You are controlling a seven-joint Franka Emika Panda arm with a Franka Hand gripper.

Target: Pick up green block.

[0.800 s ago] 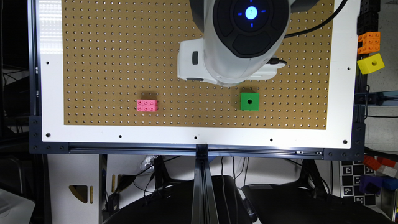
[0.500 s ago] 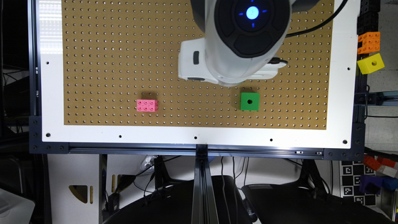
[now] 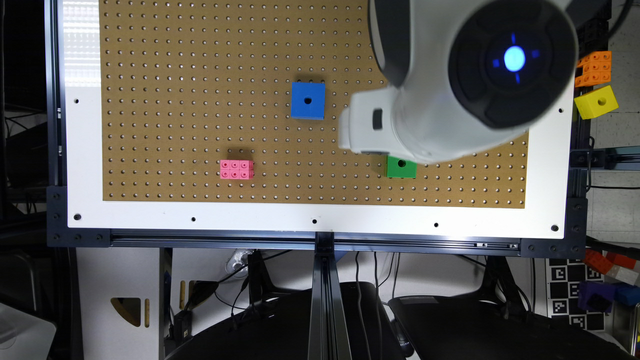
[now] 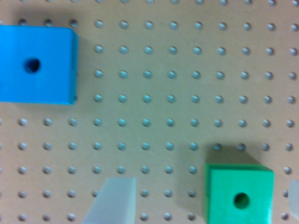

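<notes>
Glossy white casing all over the arm [image 3: 430, 115], smooth and rounded, blown up big and soft-edged this close to the exterior camera. Capping the nearest joint is a round black disc [image 3: 510, 62], split by faint grooves into segments, with a bright blue light [image 3: 514, 58] glowing dead centre and small blue ticks around it. A dark band curves down the casing beside it. On the white block past the wrist, one small dark rectangular slot. From the wrist camera, a pale translucent finger [image 4: 112, 200], wedge-shaped, blurred
</notes>
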